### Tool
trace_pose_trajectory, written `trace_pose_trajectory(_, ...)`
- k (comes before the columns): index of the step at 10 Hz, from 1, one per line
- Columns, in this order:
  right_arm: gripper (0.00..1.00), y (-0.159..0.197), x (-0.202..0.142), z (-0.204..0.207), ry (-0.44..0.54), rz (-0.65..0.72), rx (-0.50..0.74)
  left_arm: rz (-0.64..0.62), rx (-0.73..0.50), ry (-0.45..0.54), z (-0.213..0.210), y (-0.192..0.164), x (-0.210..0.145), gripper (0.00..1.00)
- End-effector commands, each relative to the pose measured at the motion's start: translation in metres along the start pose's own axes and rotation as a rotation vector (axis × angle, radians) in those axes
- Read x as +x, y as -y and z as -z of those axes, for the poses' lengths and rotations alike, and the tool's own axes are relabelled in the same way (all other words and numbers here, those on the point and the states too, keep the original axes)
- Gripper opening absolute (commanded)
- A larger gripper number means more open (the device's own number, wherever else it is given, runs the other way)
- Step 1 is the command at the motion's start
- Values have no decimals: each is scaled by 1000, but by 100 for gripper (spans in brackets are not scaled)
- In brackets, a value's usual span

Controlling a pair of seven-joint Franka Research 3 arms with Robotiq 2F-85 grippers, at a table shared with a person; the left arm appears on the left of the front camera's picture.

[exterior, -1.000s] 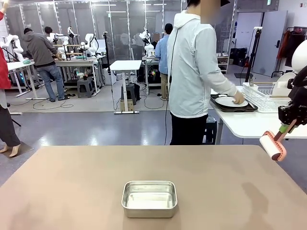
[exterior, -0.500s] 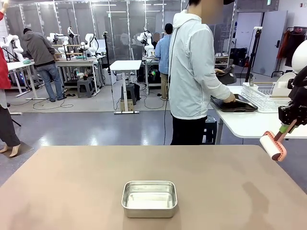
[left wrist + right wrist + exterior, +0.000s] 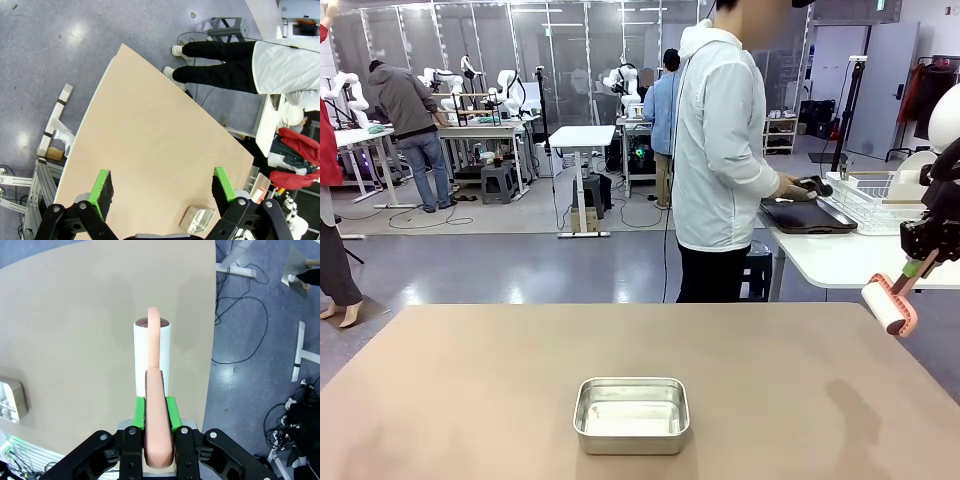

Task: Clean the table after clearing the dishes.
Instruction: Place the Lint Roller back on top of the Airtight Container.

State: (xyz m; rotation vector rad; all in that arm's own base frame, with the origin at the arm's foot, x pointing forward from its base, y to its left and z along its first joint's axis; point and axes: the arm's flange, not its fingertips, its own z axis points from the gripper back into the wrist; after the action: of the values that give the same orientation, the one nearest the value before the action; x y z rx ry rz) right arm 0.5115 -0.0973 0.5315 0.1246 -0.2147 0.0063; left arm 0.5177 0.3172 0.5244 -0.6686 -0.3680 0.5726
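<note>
Table (image 3: 90, 325) below right gripper (image 3: 155, 407) — seemingly apart

**Open tabletop, one pan in the way**

The large tan-brown table (image 3: 470, 390) lay bare across most of its top, giving free passage on both sides and along the far edge. The single obstacle was a square shiny steel pan (image 3: 631, 413), sitting near the middle toward the near edge. The right gripper (image 3: 917, 266) held a pink-handled white lint roller (image 3: 890, 303) above the table's right edge, apart from the pan. The person in a white jacket (image 3: 720, 140) stood beyond the far edge, turned toward the side table.
</note>
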Motion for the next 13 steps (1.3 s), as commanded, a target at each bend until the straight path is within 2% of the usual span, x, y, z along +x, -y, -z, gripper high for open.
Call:
trace_pose_trajectory(1, 21, -1, 3, -3, 8, -2, -3, 9, 0, 11, -2, -1, -6, 100)
trace_pose_trajectory(2, 21, 0, 0, 0, 0, 0, 0, 9, 0, 11, -2, -1, -6, 100)
trace_pose_trajectory(4, 21, -53, -1, -27, 68, -283, 1, 9, 0, 11, -2, -1, -6, 100)
trace_pose_trajectory(6, 21, -120, -6, -48, 73, -521, -23, 9, 0, 11, -2, -1, -6, 100)
trace_pose_trajectory(9, 21, -246, -7, -58, 31, -913, -52, 9, 0, 11, -2, -1, -6, 100)
trace_pose_trajectory(10, 21, -295, -10, -53, -17, -1067, -36, 9, 0, 11, -2, -1, -6, 100)
trace_pose_trajectory(13, 21, -413, -18, -33, -122, -1361, -60, 9, 0, 11, -2, -1, -6, 100)
